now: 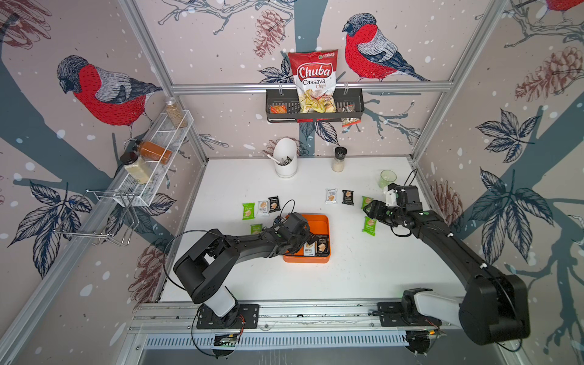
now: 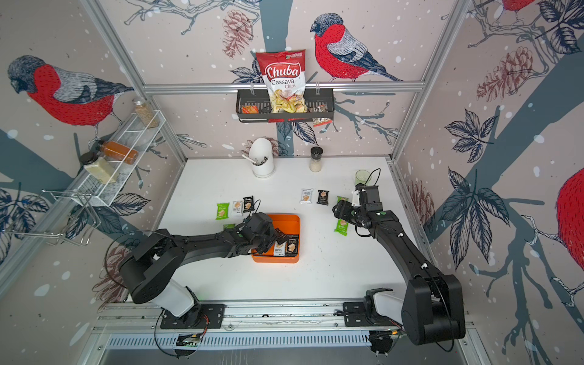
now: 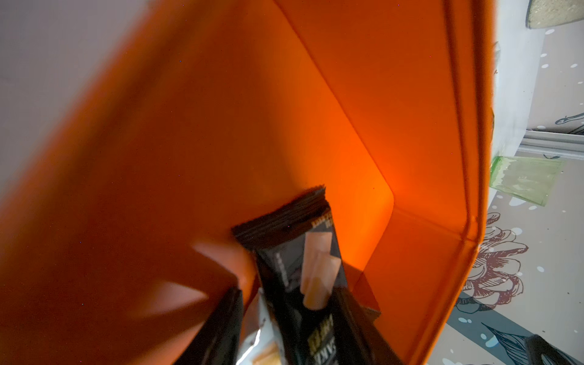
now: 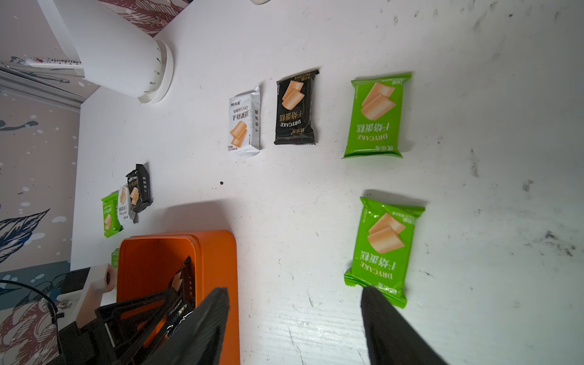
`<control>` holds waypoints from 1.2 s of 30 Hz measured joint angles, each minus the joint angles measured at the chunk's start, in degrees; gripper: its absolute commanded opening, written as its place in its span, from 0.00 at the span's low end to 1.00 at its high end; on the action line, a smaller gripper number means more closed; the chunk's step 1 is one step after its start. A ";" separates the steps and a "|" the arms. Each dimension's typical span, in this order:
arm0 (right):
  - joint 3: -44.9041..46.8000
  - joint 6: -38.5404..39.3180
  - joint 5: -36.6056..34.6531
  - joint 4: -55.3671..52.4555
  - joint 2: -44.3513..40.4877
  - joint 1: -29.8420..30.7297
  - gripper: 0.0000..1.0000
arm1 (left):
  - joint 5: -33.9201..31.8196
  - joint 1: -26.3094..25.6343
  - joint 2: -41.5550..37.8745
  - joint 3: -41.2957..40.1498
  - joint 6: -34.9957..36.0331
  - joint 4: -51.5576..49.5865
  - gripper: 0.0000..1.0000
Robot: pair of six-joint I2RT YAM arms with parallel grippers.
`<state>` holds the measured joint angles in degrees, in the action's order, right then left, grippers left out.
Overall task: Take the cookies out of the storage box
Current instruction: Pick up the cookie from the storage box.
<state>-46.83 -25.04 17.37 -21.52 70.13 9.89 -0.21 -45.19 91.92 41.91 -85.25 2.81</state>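
**Entry: cookie unloading, hazards**

- **Container:** shallow square orange plastic storage box point(image 1: 320, 222), mid-tabletop, nearer the left arm.
- **Contents:**
  - A black cookie packet point(image 3: 297, 252) stands tilted on edge between the jaws of the left tool point(image 3: 287, 303).
  - A white cookie packet point(image 1: 309, 249) and a second black packet point(image 1: 322, 246) lie at the near side.
- **Left tool:** the jaws are narrow and flank the tilted packet. A sliver of gap shows on one side, so I cannot tell whether it is pinched.
- **Right tool point(image 4: 292, 294):** the jaws are wide and empty. It hovers over the white tabletop point(image 1: 347, 278) to the right of the box, well above a bright green packet point(image 4: 384, 249).
- **Already out:** a left group of packets point(image 1: 263, 208) and a right group of packets point(image 1: 347, 197), both beyond the box.
- **Hazards, as judged:**
  - The film looks slippery, and a hold near one end could let the packet twist free and drop back in.
  - The white packet lies against the tilted one and may be dragged up with it.
  - The box looks light and low-walled, so a finger catching its wall on the lift could shift or tip it.
  - If the right tool comes down low, a sideways sweep could scatter the green packet.
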 measured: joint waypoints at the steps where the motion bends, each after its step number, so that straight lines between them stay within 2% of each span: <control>1: 0.00 0.04 -0.02 0.00 0.00 -0.04 0.72 | -0.02 0.00 0.07 0.11 0.00 0.02 0.44; 19: -0.35 0.68 -0.02 -0.07 0.04 -0.57 0.72 | -3.26 0.00 -1.38 1.90 0.24 -0.13 0.32; 23: -0.35 0.68 -0.02 -0.07 -0.02 -0.57 0.72 | -4.07 0.00 -1.09 2.05 0.26 -0.11 0.32; 28: -0.33 0.68 -0.02 -0.07 -0.13 -0.63 0.72 | -4.04 0.00 0.79 3.34 1.29 -0.11 0.37; 36: -0.17 0.68 -0.02 -0.11 -0.24 -0.81 0.72 | -4.83 0.00 4.35 8.09 4.00 -1.53 0.40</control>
<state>-47.00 -24.36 17.34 -21.63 69.89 9.08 -5.04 -45.19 96.27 50.00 -81.25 1.28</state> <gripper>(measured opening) 0.716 0.397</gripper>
